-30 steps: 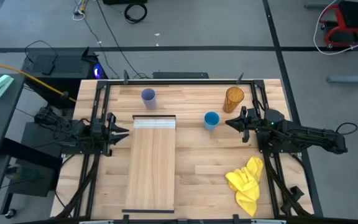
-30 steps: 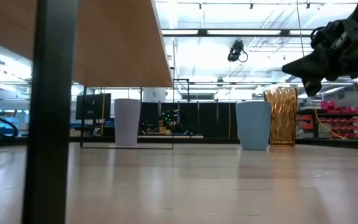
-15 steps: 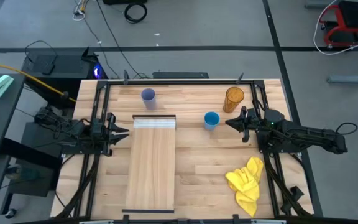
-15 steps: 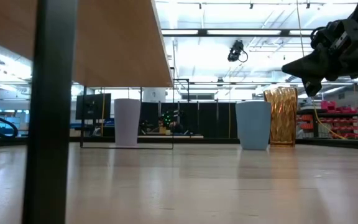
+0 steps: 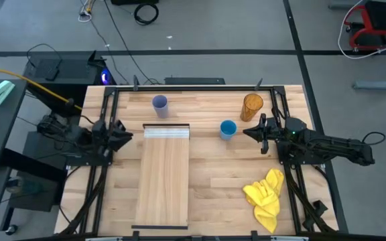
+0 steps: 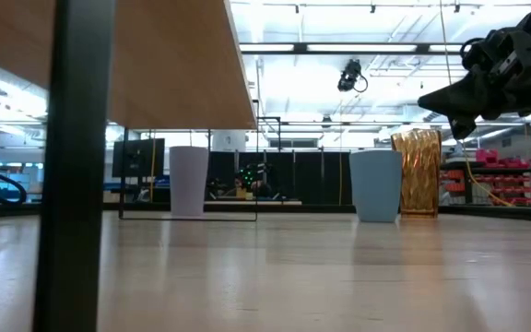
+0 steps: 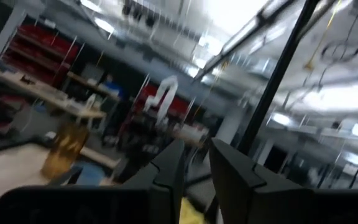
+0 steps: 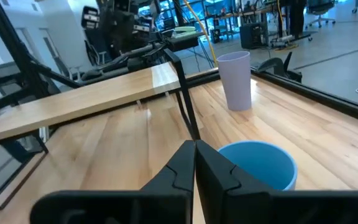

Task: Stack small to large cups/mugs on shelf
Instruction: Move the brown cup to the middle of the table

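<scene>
The lavender cup (image 5: 159,104) stands on its base on the table near the far edge. The blue cup (image 5: 228,129) and the amber tumbler (image 5: 252,106) stand at the far right. The pale wood shelf (image 5: 163,177) stands raised on dark legs (image 6: 76,166), its white strip (image 5: 166,132) at the far end. My right gripper (image 5: 245,132) is shut and empty, hovering just right of the blue cup (image 8: 257,165). My left gripper (image 5: 127,134) hangs left of the shelf, empty, with a narrow gap between its fingers (image 7: 169,168).
A yellow cloth (image 5: 265,194) lies crumpled near the table's front right. Dark frame rails (image 5: 106,114) run along the left and right sides of the table. Bare table top lies between the shelf and the blue cup.
My left gripper has drawn back a little toward the table's left edge and has tipped. The cups and my right gripper have kept still.
</scene>
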